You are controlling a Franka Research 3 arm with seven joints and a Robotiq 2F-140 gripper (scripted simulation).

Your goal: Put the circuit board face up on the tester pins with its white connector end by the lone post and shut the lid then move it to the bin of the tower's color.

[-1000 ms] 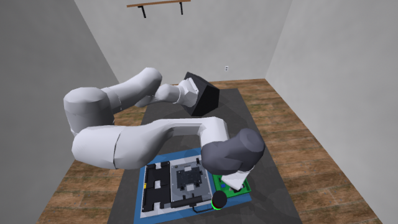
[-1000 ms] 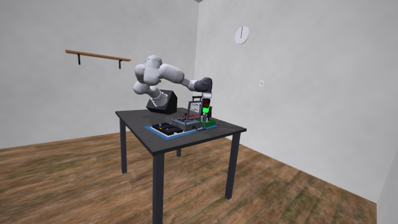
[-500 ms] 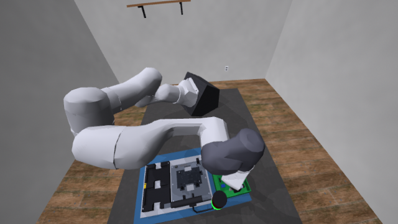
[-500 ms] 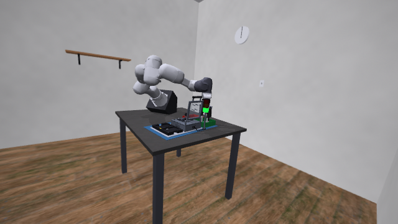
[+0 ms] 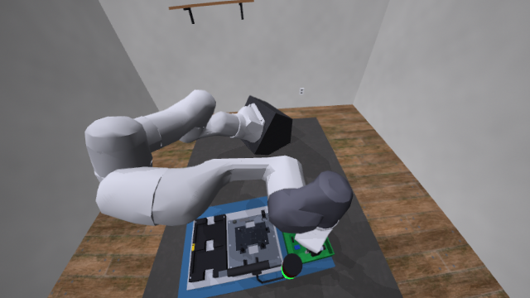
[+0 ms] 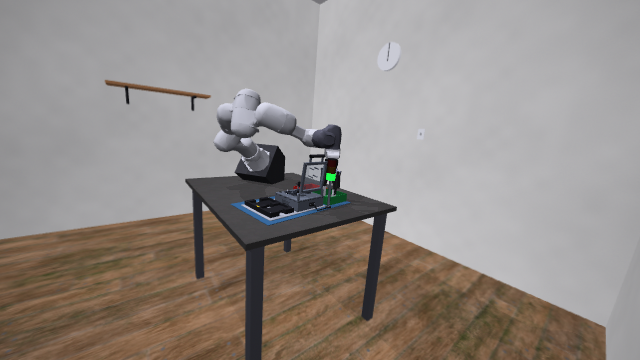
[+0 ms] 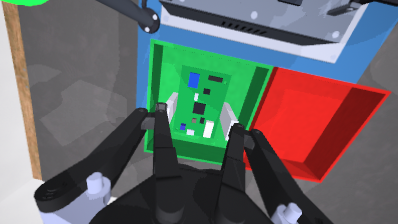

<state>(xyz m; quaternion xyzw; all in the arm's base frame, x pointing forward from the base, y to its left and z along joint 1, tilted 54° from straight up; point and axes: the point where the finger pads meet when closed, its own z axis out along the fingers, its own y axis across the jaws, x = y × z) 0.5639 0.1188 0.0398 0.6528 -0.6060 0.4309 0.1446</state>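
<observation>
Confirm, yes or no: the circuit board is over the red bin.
No: in the wrist view the circuit board sits within the green bin, while the red bin beside it holds nothing.

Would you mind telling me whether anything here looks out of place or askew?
Nothing stands out. The signal tower glows green, and the circuit board sits face up and square within the green bin. The red bin beside it is upright and empty.
</observation>
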